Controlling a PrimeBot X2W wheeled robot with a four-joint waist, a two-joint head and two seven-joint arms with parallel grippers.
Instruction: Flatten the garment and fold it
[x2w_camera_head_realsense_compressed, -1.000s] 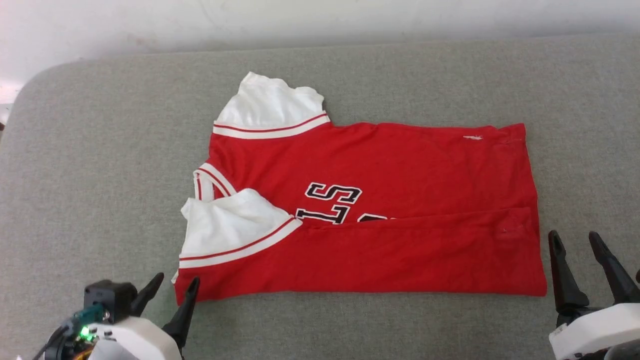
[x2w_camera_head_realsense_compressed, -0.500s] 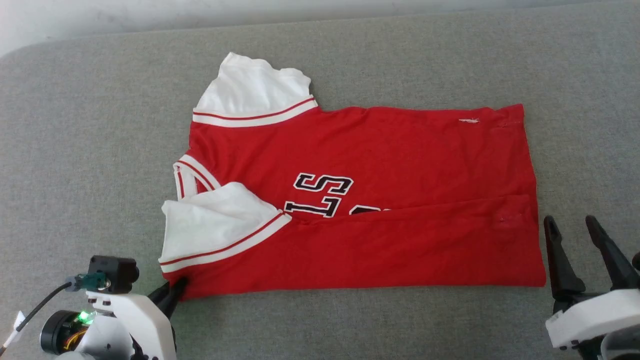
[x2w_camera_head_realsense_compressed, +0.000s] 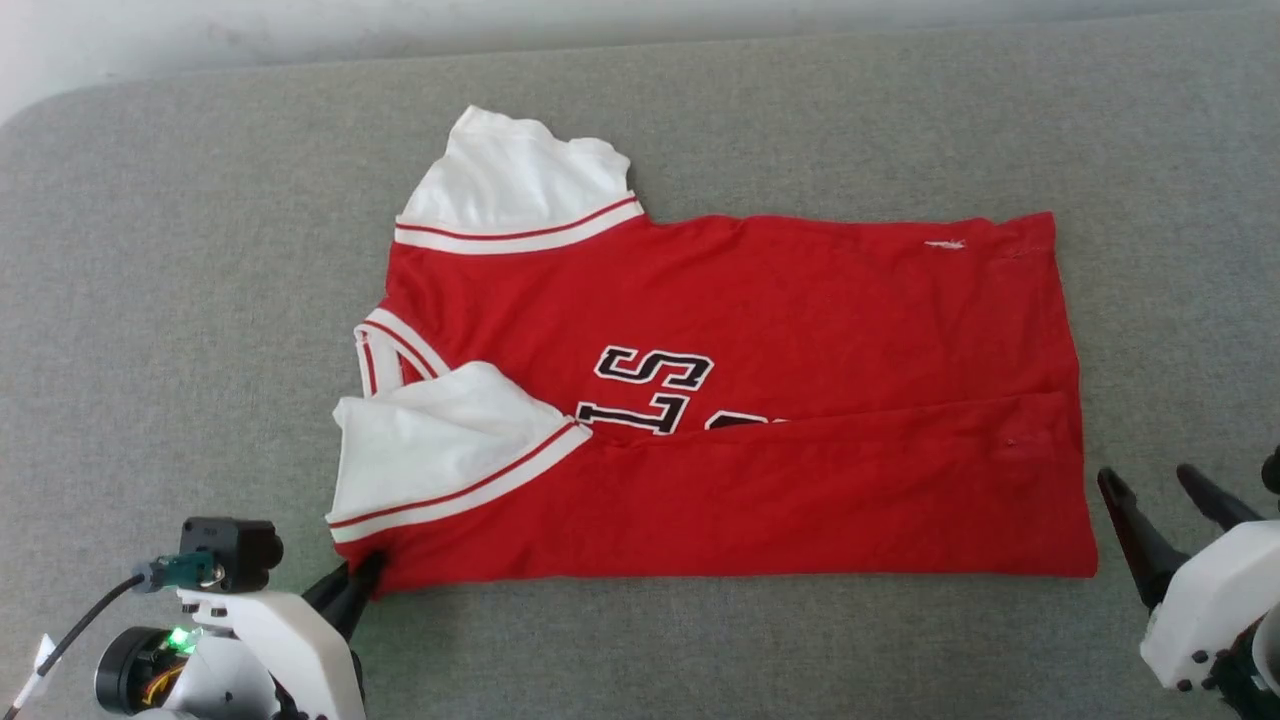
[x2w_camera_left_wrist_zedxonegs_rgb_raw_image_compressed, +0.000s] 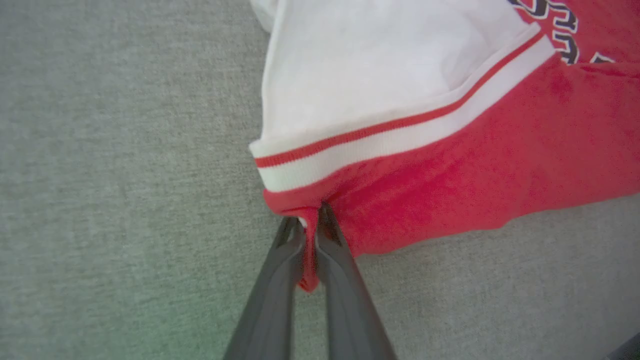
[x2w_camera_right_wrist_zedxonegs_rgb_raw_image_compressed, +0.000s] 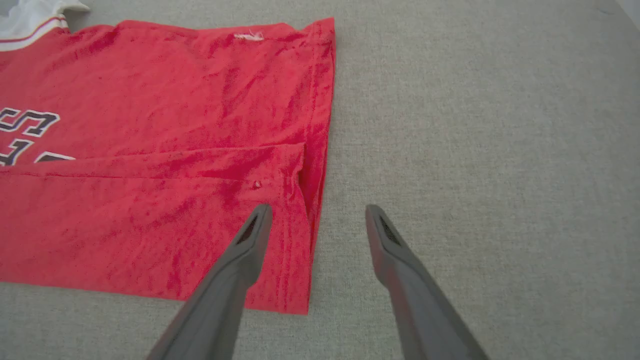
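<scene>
Soft matt cloth for the garment (x2w_camera_head_realsense_compressed: 800, 300), rough grey woven fabric over the table (x2w_camera_head_realsense_compressed: 700, 120), dull dark plastic on the right gripper (x2w_camera_right_wrist_zedxonegs_rgb_raw_image_compressed: 317, 208).

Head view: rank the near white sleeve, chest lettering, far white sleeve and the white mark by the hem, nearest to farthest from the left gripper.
From the left gripper, shut on a corner of the garment:
1. Near white sleeve, just beyond it.
2. Chest lettering, mid-shirt.
3. Far white sleeve, far edge.
4. White mark, far right corner.
</scene>
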